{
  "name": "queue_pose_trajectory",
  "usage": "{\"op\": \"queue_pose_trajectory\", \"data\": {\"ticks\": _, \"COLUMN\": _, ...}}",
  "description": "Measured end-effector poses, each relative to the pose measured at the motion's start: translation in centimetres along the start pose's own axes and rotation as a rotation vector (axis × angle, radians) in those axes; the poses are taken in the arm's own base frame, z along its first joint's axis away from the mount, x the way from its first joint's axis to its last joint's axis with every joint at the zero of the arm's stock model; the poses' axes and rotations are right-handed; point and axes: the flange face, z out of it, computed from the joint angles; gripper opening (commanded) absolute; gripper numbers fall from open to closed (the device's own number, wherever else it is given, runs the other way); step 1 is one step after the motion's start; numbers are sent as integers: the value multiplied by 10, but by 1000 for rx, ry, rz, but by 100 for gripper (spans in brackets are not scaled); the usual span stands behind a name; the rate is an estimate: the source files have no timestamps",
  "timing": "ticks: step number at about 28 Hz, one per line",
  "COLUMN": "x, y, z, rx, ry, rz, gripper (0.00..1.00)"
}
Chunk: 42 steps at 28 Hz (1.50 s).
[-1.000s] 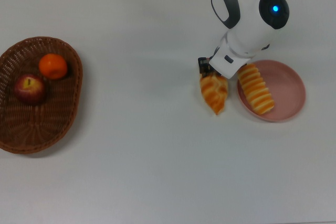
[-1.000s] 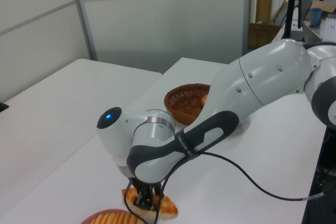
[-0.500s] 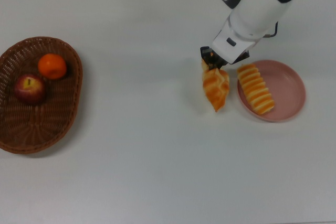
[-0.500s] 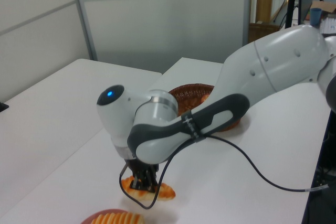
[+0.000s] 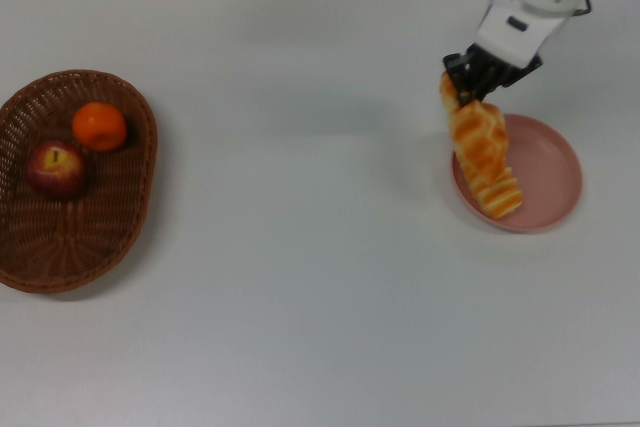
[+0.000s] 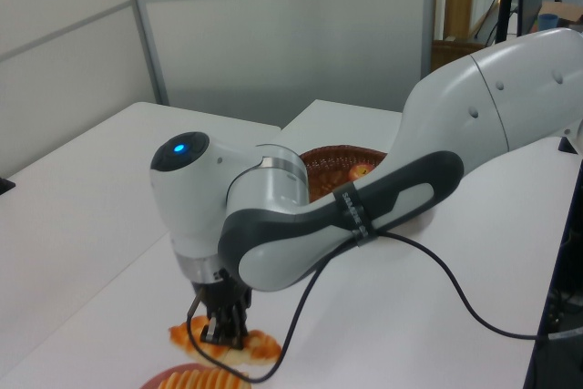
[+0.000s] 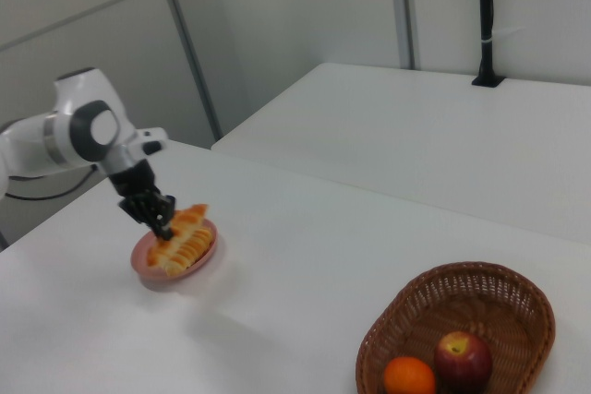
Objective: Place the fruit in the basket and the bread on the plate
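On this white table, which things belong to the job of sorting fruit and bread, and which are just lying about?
Belongs to the job:
- brown woven wicker basket
- dark red apple
- bright orange mandarin
- round pink plate
- orange and yellow striped roll
- golden-brown braided loaf, held by the gripper

Just lying about:
- black post on the far table

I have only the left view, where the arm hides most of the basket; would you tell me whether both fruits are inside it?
Observer: Yes. In the top view, the apple and the mandarin both lie inside the basket.
Operator: Thank you. Is the striped roll fully on the plate?
Observer: Yes, the striped roll lies inside the pink plate.
Operator: And where is the braided loaf?
Observer: The tool grips the braided loaf around its middle. In the top view it overlaps the plate's left rim.
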Motion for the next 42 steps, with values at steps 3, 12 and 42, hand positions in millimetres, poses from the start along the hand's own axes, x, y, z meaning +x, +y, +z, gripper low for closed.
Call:
{"op": "queue_pose_trajectory", "data": {"ticks": 3, "x": -2, "y": -20, "z": -9, "rx": 16, "ry": 35, "rz": -31, "gripper": 0}}
{"op": "queue_pose_trajectory", "data": {"ticks": 12, "x": 4, "y": -66, "z": 8, "rx": 55, "ry": 129, "rz": -111, "gripper": 7}}
{"op": "queue_pose_trajectory", "data": {"ticks": 42, "x": -14, "y": 44, "z": -66, "rx": 11, "ry": -7, "rz": 109, "gripper": 100}}
